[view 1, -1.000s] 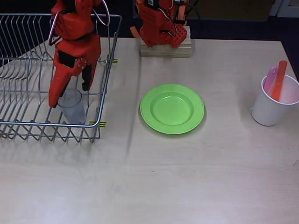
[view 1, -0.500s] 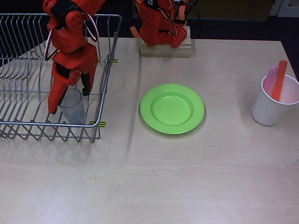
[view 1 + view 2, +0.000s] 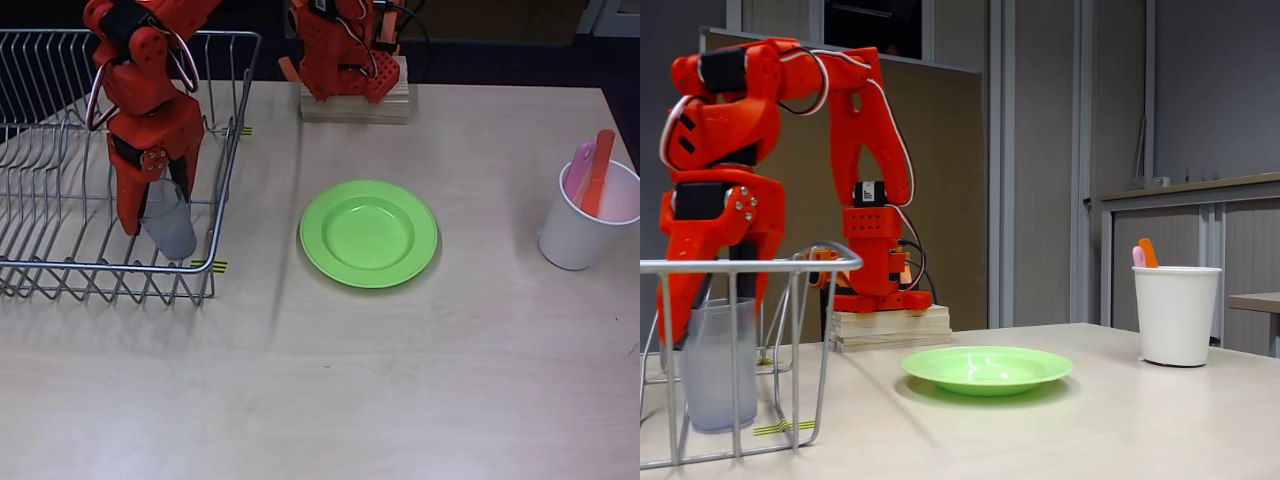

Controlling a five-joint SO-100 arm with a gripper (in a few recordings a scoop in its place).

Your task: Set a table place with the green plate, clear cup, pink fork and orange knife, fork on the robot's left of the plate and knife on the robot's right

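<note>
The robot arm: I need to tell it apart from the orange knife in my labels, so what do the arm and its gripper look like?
The robot arm is built of chunky orange-red plastic segments with black motor blocks at the joints. White and red wires loop between the segments. Its gripper has long, tapering orange-red fingers with small screws on the housing above. The base sits on a pale wooden block.

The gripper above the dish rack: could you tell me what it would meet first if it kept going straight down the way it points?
The gripper points down with its jaws around the clear cup; going on, it would probably meet the wire rack floor first.
</note>
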